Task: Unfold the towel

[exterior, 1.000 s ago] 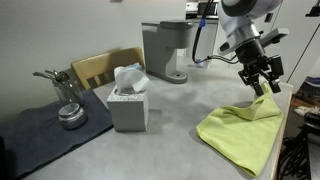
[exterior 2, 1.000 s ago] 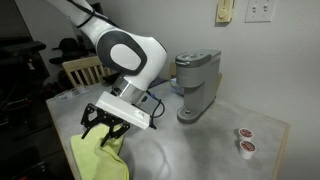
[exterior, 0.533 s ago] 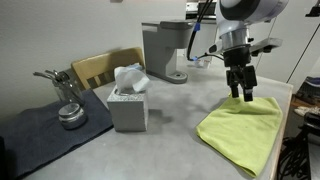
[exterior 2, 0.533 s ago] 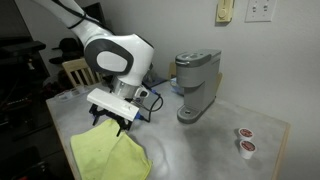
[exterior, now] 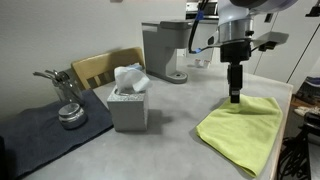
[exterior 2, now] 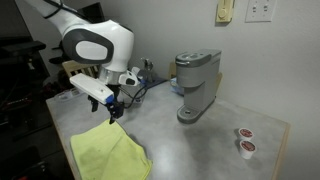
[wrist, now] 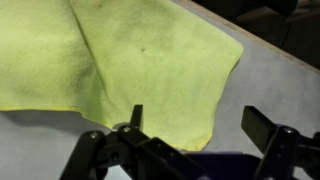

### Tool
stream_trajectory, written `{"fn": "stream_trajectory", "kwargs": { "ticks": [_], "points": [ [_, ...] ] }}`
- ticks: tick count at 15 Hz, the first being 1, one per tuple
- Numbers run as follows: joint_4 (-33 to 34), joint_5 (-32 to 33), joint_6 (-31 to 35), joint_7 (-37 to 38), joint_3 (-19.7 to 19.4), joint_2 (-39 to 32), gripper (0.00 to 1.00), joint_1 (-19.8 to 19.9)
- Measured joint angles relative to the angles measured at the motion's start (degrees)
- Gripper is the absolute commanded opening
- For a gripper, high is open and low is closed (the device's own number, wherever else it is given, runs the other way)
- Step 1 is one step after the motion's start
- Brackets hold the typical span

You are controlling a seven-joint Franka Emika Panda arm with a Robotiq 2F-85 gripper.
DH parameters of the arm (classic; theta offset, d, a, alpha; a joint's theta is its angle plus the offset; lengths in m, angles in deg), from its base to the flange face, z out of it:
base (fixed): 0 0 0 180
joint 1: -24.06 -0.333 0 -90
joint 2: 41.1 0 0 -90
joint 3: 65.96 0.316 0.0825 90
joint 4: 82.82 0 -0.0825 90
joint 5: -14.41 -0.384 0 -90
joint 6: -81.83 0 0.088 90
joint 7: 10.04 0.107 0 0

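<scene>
Towel [exterior: 243, 128] lies flat at table [exterior: 170, 145] corner, one side along table edge, possibly overhanging; hard to tell. Bare grey tabletop between towel and tissue box [exterior: 128, 108]; coffee machine [exterior 2: 195, 85] well apart. Gripper [exterior: 235, 98] above towel's far edge, jaws spread wide, holding nothing. In wrist view, cloth [wrist: 130, 60] thin, soft, lime yellow-green, one layer folded over another.
</scene>
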Motion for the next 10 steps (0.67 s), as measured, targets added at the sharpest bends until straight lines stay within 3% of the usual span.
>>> {"fn": "stream_trajectory", "kwargs": {
  "ticks": [10],
  "points": [
    [-1.7, 0.9, -1.5, 29.3, 3.1, 15.4, 1.00, -7.0]
  ]
}}
